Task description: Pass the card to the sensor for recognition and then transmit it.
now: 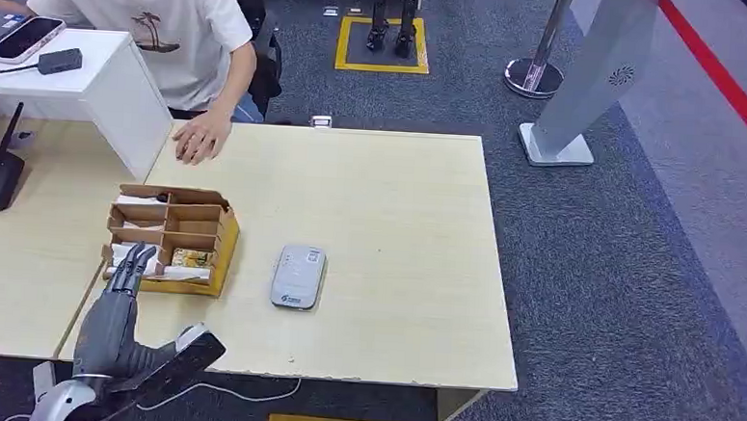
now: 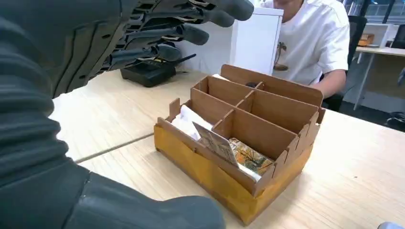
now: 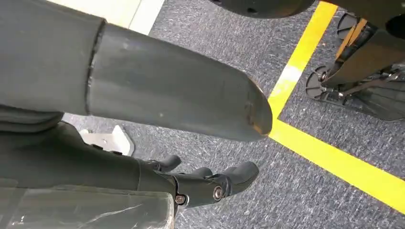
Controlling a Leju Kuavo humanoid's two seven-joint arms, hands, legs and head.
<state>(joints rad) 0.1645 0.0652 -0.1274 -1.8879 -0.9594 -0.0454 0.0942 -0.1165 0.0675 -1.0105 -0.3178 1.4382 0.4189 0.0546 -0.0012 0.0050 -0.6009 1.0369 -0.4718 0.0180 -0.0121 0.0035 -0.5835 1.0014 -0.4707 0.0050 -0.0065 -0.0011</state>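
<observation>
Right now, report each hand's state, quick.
Left hand: open, fingers apart above the cardboard box, holding nothing.
Right hand: hanging over the floor, holding nothing, fingers partly curled but open.

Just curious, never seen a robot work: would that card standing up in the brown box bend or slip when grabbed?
The thin printed card leaning in the brown cardboard divider box looks light, probably slightly bendy. Its smooth face may slip. The left robot hand hovers above, holding nothing.
</observation>
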